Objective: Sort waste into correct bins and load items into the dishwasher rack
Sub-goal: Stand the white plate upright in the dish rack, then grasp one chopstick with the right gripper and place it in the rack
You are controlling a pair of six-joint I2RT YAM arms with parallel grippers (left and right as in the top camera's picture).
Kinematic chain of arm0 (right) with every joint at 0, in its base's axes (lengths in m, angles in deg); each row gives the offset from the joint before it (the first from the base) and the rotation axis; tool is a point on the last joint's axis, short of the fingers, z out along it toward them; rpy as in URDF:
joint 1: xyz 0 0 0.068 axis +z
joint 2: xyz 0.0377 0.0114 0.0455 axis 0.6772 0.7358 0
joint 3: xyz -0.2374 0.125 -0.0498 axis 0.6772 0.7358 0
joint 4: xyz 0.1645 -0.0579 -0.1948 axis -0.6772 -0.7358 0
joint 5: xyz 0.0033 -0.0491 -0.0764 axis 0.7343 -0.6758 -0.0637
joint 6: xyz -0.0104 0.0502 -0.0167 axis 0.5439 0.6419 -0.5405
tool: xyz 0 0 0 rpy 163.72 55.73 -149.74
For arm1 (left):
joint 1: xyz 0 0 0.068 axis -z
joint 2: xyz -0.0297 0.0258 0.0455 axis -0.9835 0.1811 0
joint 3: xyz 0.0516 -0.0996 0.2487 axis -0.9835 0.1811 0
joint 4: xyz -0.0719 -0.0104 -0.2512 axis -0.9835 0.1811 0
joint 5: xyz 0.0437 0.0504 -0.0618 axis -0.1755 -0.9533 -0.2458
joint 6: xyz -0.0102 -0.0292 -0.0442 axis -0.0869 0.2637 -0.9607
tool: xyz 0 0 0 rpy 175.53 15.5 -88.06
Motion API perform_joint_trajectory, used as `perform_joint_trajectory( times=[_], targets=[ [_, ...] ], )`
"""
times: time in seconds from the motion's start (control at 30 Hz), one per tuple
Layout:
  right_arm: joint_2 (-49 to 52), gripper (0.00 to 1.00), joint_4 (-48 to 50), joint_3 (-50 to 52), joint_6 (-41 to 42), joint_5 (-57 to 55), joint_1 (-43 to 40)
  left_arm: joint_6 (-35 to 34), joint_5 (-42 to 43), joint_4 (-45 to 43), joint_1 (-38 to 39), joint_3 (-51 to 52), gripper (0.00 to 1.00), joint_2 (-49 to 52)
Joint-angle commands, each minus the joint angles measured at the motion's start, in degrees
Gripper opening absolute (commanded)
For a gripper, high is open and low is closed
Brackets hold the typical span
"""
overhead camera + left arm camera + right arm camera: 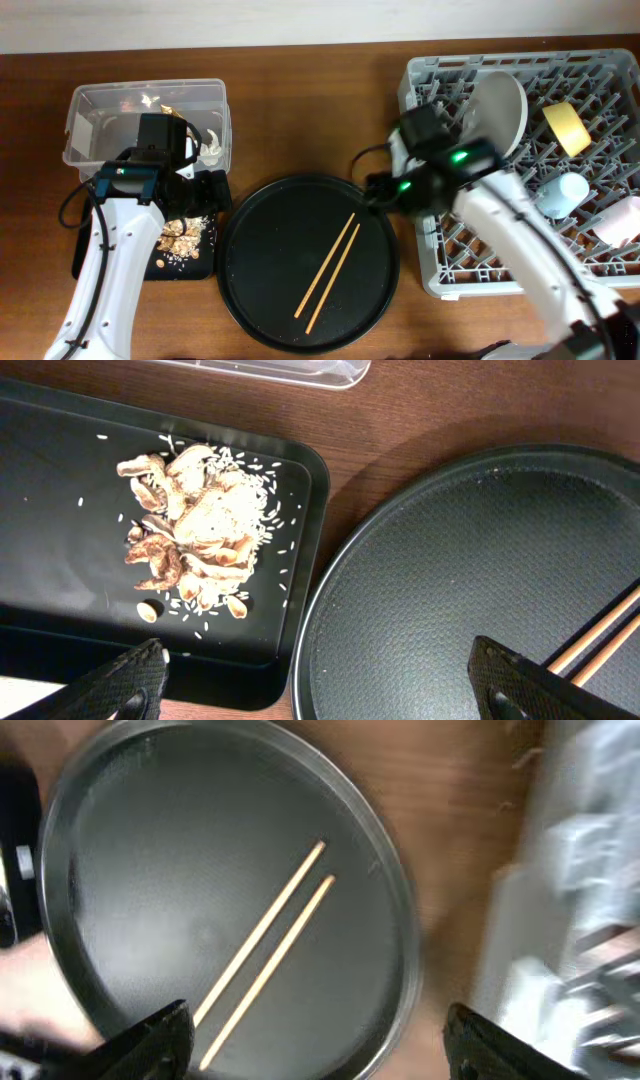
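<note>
Two wooden chopsticks (330, 270) lie side by side on a round black tray (265, 230). My right gripper (381, 190) is open and empty above that tray's right rim; its wrist view shows the chopsticks (270, 945) just ahead of the open jaws (318, 1025). My left gripper (207, 190) is open and empty over the gap between the shallow black tray (100, 262) and the round tray. Food scraps (195, 530) and rice lie on the black tray (60, 560). The grey rack (415, 75) holds the plate (497, 110), yellow bowl (565, 128), light-blue cup (560, 192) and pink cup (620, 220).
The clear box (90, 100) stands at the back left with white tissue (212, 145) and wrapper bits (150, 100) inside. The rack stands right beside the round tray's right rim. Brown wooden table shows between them.
</note>
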Motion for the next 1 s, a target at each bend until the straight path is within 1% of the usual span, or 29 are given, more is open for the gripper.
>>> perform_joint_trajectory(
  times=[0.0,0.1,0.2,0.33,0.37,0.4,0.43,0.5,0.57,0.63,0.67,0.77,0.87,0.97],
  targets=[
    [2.5,0.81,5.1,7.5,11.6,0.3,7.8,-0.4,-0.4,0.1,-0.2,-0.2,0.96,0.2],
    [7.0,0.79,9.5,11.5,19.9,-1.8,14.0,-0.4,-0.4,0.0,-0.2,-0.2,0.96,0.2],
    [13.3,0.79,11.7,11.5,21.9,-2.2,18.9,-0.4,-0.4,0.0,-0.2,-0.2,0.96,0.2],
    [18.1,0.77,12.5,11.5,24.5,-2.5,20.8,-0.4,-0.4,0.0,-0.2,-0.2,0.96,0.2],
    [18.5,0.71,12.4,11.5,24.7,-3.2,20.7,-0.3,-0.4,0.0,-0.2,-0.2,0.96,0.2],
    [18.6,0.69,12.4,11.5,24.9,-3.8,20.7,-0.3,-0.4,0.0,-0.2,-0.2,0.96,0.2],
    [18.6,0.64,12.5,11.5,24.9,-4.6,20.8,-0.4,-0.4,0.0,-0.2,-0.2,0.96,0.2],
    [18.6,0.50,12.4,11.5,24.9,-6.2,20.8,-0.4,-0.4,0.0,-0.2,-0.2,0.96,0.2],
    [18.6,0.31,12.5,11.5,25.0,-7.3,20.7,-0.3,-0.4,0.0,-0.2,-0.2,0.96,0.2],
    [18.6,0.22,12.5,11.5,26.2,-7.8,20.7,-0.4,-0.4,0.1,-0.2,-0.2,0.96,0.2],
    [18.6,0.22,12.5,11.5,26.8,-7.8,20.7,-0.4,-0.4,0.1,-0.2,-0.2,0.96,0.2],
    [18.6,0.15,14.1,11.5,27.9,-8.0,20.7,-0.4,-0.4,0.0,-0.2,-0.2,0.96,0.2],
    [18.6,0.15,16.1,11.5,30.4,-8.7,20.3,-0.3,-0.4,0.1,-0.2,-0.2,0.96,0.2],
    [18.6,0.15,16.1,11.5,30.5,-8.7,19.5,-0.3,-0.4,0.1,-0.2,-0.2,0.96,0.2]
  ],
)
